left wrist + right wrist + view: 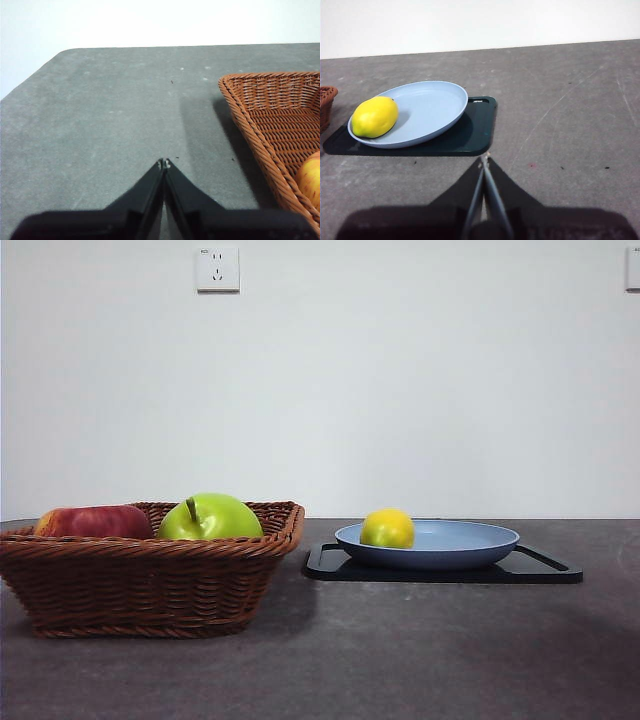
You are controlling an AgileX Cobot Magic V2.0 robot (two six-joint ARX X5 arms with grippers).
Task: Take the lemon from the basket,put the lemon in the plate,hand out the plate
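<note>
The yellow lemon (387, 528) (374, 117) lies in the light blue plate (470, 540) (432, 107), on the side nearest the basket. The brown wicker basket (150, 585) (270, 110) stands at the left of the front view. My right gripper (485, 159) is shut and empty, hovering over the bare table a short way from the plate. My left gripper (164, 162) is shut and empty too, over the table beside the basket's outer wall. Neither arm shows in the front view.
The plate rests on a flat black tray (540, 568) (475, 130). A green apple (210, 517) and a red apple (95, 522) (311, 179) sit in the basket. The dark grey table (400, 650) ends at a rounded corner (60, 55). A white wall stands behind.
</note>
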